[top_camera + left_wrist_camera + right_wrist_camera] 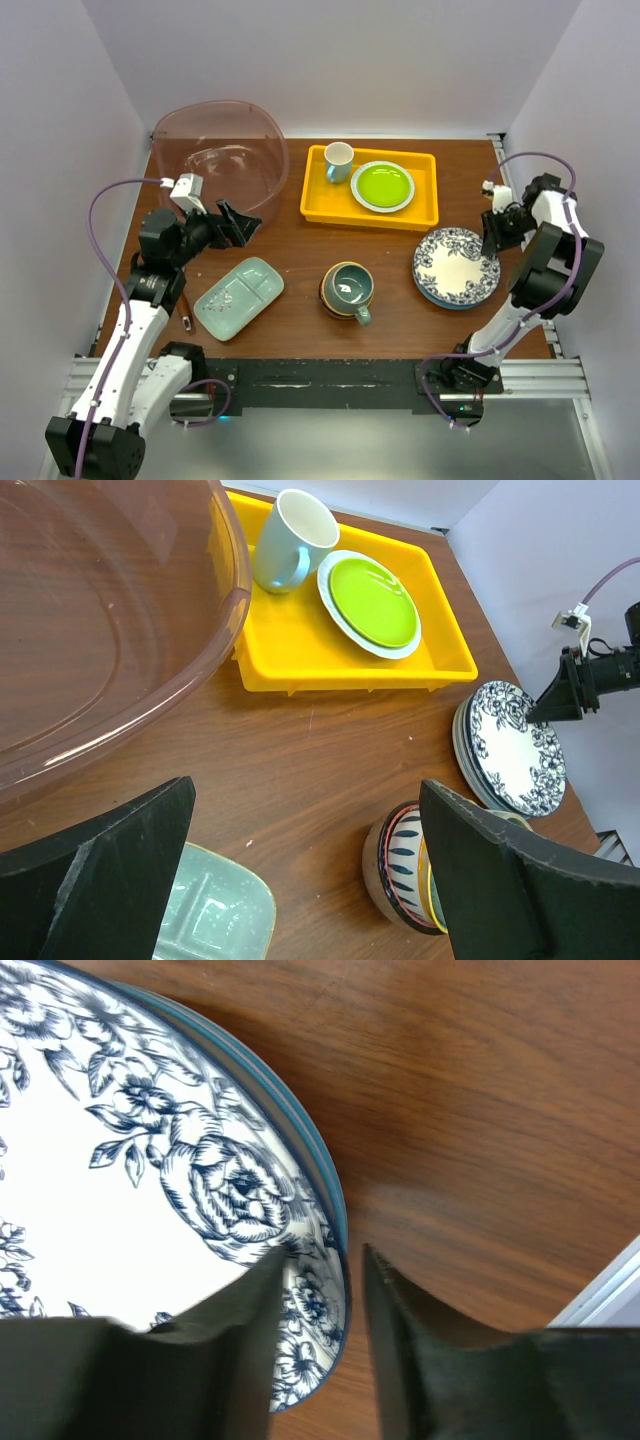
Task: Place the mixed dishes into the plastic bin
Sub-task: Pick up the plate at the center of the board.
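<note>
The right gripper [322, 1260] fills the bottom of the right wrist view. Its jaws stand slightly apart astride the rim of the blue floral plate [150, 1160], one finger over the patterned face and the other outside the edge. A sliver of bare wood shows between that outer finger and the rim, so I judge it not yet clamped.

The plate tops a small stack at the right of the overhead frame. The plastic bin [215, 120] sits in the upper left with nothing in it. The left gripper [308, 785] hangs wide open beside the bin and holds nothing. The pale green divided tray [238, 297] lies lower left, and the teal mug [350, 285] sits in stacked bowls at the centre.

So this looks like the first pickup. The next move calls for closing on the rim, lifting only the top plate, and carrying it across to the bin.
</note>
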You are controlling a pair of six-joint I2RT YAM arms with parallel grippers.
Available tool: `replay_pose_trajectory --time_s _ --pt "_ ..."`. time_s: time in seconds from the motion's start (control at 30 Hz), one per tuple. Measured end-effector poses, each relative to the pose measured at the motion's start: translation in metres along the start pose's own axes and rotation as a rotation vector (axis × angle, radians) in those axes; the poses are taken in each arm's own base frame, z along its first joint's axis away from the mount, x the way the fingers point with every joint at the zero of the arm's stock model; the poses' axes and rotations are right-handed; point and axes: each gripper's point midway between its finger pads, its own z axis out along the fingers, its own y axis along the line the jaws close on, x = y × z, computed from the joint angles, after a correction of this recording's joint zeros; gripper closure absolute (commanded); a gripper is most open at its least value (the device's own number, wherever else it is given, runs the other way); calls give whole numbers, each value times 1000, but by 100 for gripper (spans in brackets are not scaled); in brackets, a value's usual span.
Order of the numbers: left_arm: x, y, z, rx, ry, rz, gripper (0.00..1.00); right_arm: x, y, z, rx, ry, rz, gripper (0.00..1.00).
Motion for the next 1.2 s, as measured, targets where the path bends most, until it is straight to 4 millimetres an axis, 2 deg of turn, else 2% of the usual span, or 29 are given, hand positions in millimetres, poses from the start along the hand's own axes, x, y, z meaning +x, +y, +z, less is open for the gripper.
replay_pose_trajectory --time_s 0.07,0.23,0.43,0.77,1.0,1.2 --pt "0 0 0 0 0 0 0 -1 0 -2 6 -6 -6 83" --pt "0 0 0 0 0 1 0 -5 -1 -14 27 -41 -12 100" --pt "-2 -2 -3 5 -11 5 0 -14 1 -40 77 -105 -32 100" --pt "6 0 3 14 21 -6 0 -21 5 -54 98 -142 -34 100" --pt "2 -6 3 43 8 0 0 -35 10 -72 95 -190 -49 100" --pt "1 -10 3 65 5 -16 0 -39 15 -77 77 -208 -53 100"
